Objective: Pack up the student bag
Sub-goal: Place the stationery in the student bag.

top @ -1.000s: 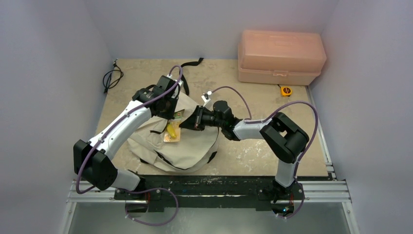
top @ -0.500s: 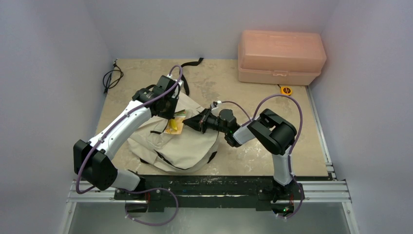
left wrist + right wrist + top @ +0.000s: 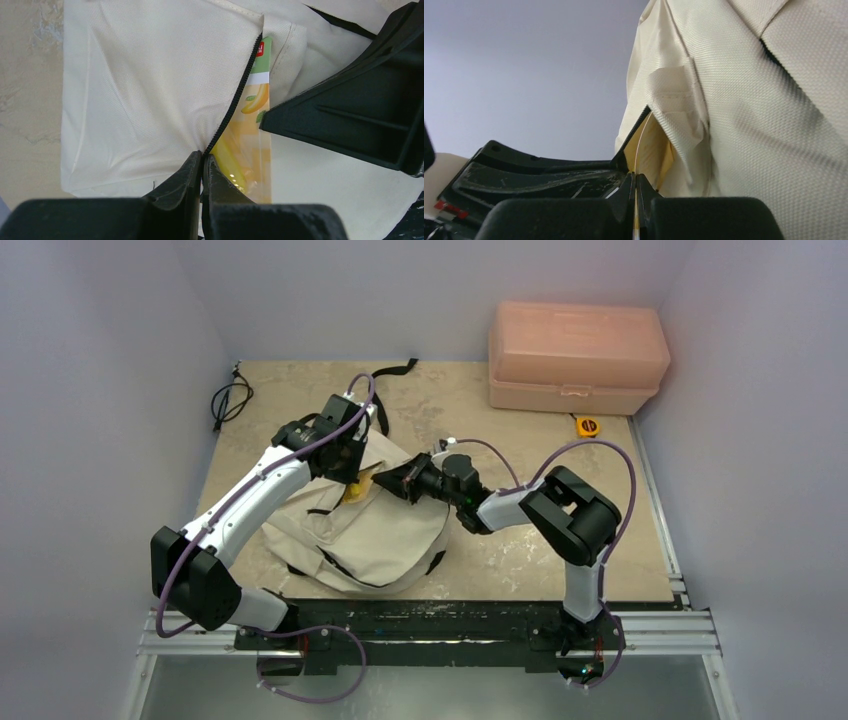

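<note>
The student bag (image 3: 350,535) lies slumped on the bench (image 3: 500,545), left of centre and reaching almost to the near edge. Its cream fabric is rumpled, and one black strap (image 3: 395,370) trails off toward the far edge.

The left tool (image 3: 201,164) is pinched narrow on the bag's cloth right at the black zipper (image 3: 235,102). It holds that edge of the opening up, with the fabric drawn taut from the grip. The right tool (image 3: 635,184) comes in from the right, its tip just beside the left one at the mouth of the bag. Its fingers are pressed together on the thin edge of a banana book (image 3: 248,142), a slim yellow-orange book with a banana pictured on the cover and a green strip at the top. The book stands partly inside the opening: in the left wrist view the zipper line crosses over its cover, and in the right wrist view its yellow face slips in behind a folded flap of cream fabric.

A salmon-pink plastic box (image 3: 578,355) sits shut in the far right corner, well apart from the bag. A small yellow tape measure (image 3: 588,425) lies just in front of it, near the right edge. A coiled black cable (image 3: 228,400) rests at the far left corner.
</note>
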### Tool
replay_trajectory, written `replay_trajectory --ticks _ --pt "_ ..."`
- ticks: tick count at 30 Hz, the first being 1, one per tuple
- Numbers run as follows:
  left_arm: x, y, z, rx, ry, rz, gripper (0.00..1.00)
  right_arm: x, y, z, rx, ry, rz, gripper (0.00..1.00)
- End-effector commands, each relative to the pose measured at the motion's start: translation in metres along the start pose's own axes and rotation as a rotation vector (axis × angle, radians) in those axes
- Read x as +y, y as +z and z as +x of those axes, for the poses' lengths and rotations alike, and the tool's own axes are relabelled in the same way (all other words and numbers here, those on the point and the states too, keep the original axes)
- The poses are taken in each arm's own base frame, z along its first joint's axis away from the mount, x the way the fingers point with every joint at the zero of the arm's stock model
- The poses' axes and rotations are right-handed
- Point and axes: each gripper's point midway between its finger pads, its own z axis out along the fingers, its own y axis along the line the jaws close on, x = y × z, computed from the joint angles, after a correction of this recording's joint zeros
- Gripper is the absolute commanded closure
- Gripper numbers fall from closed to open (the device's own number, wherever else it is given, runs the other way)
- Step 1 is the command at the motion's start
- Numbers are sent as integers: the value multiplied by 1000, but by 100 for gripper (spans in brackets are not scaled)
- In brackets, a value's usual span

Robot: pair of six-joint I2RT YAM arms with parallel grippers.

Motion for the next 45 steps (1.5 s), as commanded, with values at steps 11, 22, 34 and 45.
replay_trajectory --ticks 11,22,34,45 --pt "-11 -11 -11 -51 5 60 100 31 23 -17 -216 -325 30 100" --pt "-12 -7 -8 -30 8 61 100 39 42 3 -190 -380 4 100" --pt "-11 -5 -7 -24 7 58 100 13 51 8 -117 -474 73 88" --pt "-9 -8 -8 -29 -6 45 100 13 6 8 -88 -780 166 58"
